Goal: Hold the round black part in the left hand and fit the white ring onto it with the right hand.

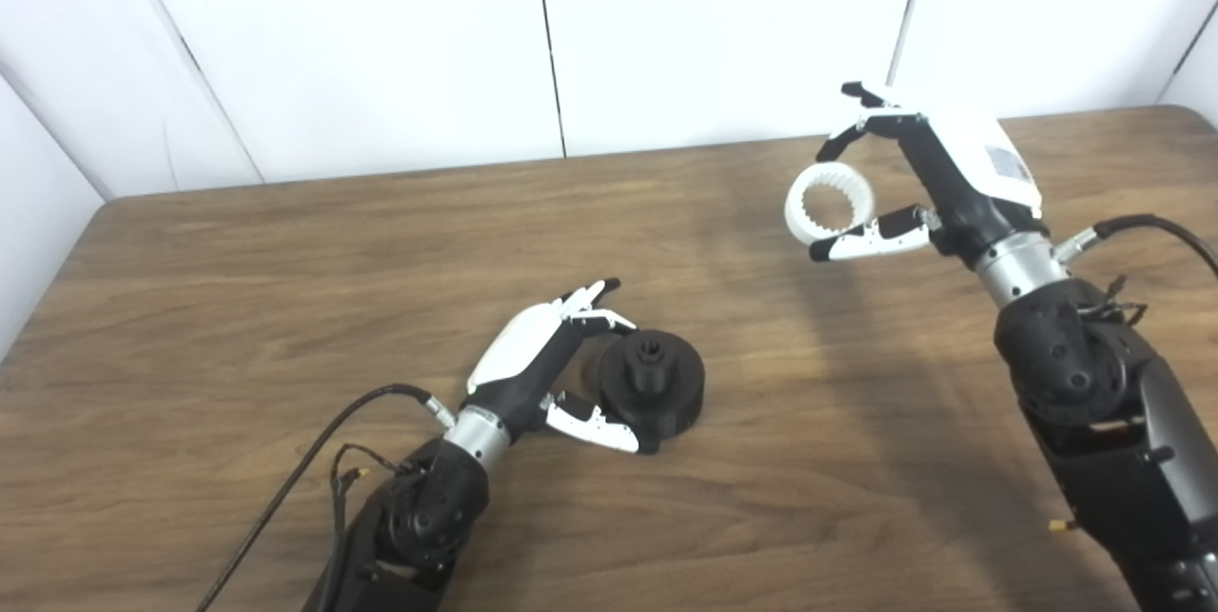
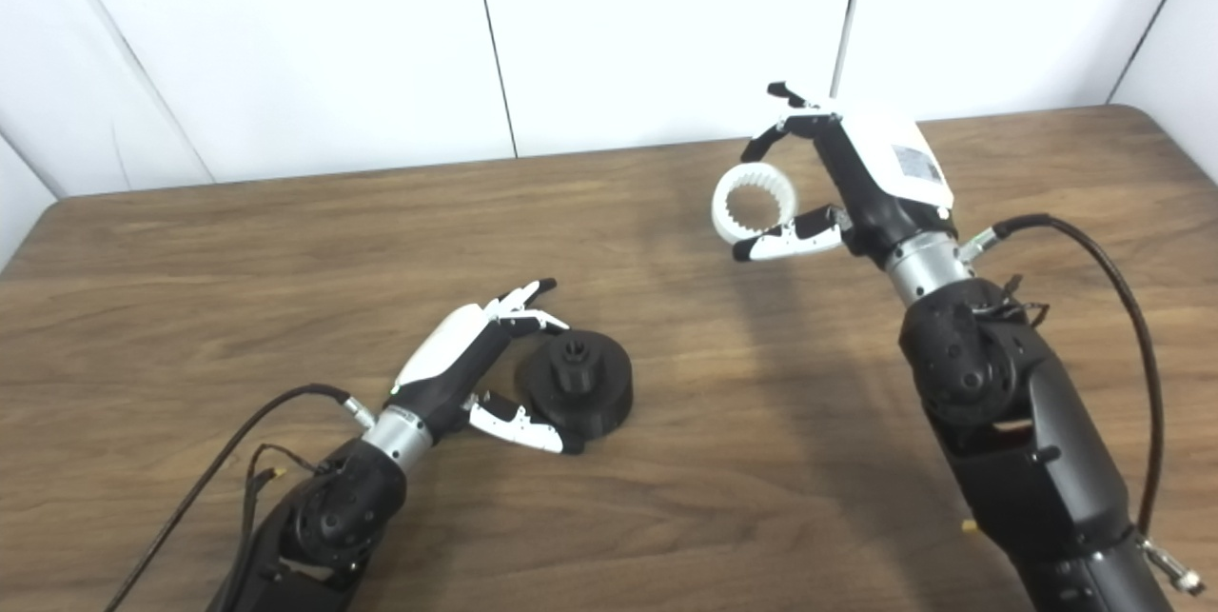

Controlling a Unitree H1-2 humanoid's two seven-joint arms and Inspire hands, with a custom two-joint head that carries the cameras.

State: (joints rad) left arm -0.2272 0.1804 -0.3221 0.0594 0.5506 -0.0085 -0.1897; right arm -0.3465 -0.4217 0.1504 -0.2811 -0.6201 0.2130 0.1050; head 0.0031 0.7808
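The white ring is up in the air over the far right part of the wooden table, pinched by its rim in the right hand, fingers above it and thumb below. It looks like a light, rigid plastic band with teeth around its inner wall, so it probably needs only a modest squeeze; the smooth outer rim is the sensible place to hold it, leaving the toothed bore free to slide over something. The round black part sits flat on the table, well apart from the ring, nearer the front and left. It looks like a squat, stiff disc with a raised hub in the middle, likely heavier than the ring, and best held by its outer wall so the hub stays clear. The left hand cups that wall, thumb at the near edge and fingers at the far side, and appears to be grasping it, though the part is not yet lifted.
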